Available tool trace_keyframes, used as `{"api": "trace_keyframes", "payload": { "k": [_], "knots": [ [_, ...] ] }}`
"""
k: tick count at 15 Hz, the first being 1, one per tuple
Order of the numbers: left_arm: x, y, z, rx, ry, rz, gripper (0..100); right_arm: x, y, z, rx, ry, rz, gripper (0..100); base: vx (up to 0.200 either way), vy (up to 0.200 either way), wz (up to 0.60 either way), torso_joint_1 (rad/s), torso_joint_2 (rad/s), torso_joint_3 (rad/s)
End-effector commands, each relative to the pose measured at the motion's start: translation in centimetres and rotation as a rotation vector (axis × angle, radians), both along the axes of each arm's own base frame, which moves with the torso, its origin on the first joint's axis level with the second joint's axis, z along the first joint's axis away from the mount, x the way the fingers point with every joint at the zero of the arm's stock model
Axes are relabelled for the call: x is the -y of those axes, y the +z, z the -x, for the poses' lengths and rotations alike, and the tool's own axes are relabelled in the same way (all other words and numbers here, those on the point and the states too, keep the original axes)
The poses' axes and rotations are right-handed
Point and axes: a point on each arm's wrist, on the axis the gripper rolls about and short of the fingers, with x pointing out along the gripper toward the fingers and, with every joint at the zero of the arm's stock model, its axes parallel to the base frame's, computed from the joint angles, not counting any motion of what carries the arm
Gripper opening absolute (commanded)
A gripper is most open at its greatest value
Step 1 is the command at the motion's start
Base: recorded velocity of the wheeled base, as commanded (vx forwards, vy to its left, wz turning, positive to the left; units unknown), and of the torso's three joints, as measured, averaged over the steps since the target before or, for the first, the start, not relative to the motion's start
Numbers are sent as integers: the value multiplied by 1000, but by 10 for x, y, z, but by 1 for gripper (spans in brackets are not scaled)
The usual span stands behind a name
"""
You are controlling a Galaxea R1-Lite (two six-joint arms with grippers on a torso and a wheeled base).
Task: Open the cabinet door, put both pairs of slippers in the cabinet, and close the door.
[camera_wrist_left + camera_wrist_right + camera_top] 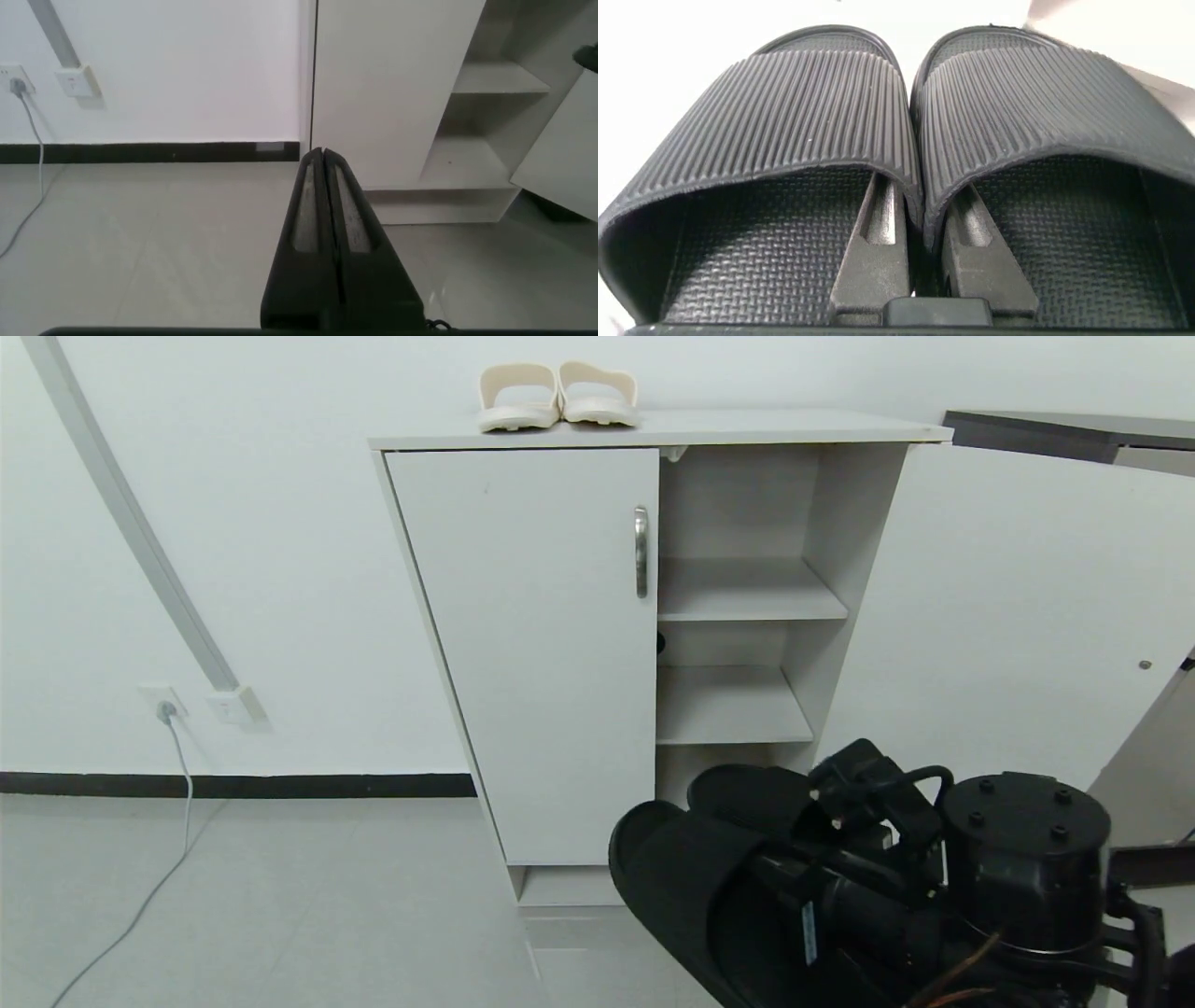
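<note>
The right gripper (923, 201) is partly spread. It has one finger (873, 252) slid under the strap of each of the black slippers (896, 121), and the two inner side walls, which touch each other, are pinched between the pair of fingers. The ribbed straps arch over the fingers, and the slippers lie side by side with their textured footbeds facing the wrist camera. In the head view this black pair is carried clear of the floor, low in front of the white cabinet (864, 523), before its open right half and overlapping the lower corner of the left door (523, 653). That door is shut, its metal handle (640, 552) standing upright along its inner edge. The right door (1008, 616) is swung wide open, baring an upper shelf (747, 593) and a lower shelf (728, 709). The cream slippers (558, 397) sit together on the cabinet's top, near its middle, well apart from the black pair. The left gripper (323, 163) has its fingers pressed flat together and holds nothing. It hangs above the grey floor (168, 252), pointing toward the cabinet's closed side.
</note>
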Motion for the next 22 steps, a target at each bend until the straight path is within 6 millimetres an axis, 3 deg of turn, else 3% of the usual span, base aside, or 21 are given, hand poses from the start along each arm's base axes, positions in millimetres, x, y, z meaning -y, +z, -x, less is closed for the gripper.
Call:
{"api": "trace_keyframes", "payload": {
  "k": [1, 4, 8, 13, 17, 22],
  "knots": [
    [0, 0, 0, -1, 0, 0, 0, -33, -13, -14, -1, -112, 36, 0, 0, 0, 0, 0, 0, 0],
    [0, 0, 0, -1, 0, 0, 0, -69, -28, -44, 57, -366, 12, 0, 0, 0, 0, 0, 0, 0],
    [0, 0, 0, -1, -5, 0, 0, -91, -36, -67, 86, -493, -10, 0, 0, 0, 0, 0, 0, 0],
    [0, 0, 0, -1, -5, -2, 0, -87, -34, -75, 101, -553, -14, 0, 0, 0, 0, 0, 0, 0],
    [0, 0, 0, -1, -5, -2, 0, -86, -37, -77, 98, -559, -8, 0, 0, -200, 0, 4, 5, 6],
    [0, 0, 0, -1, -5, 0, 0, -81, -54, -89, 78, -586, 31, 0, 0, -80, 0, 0, 2, 2]
  ]
}}
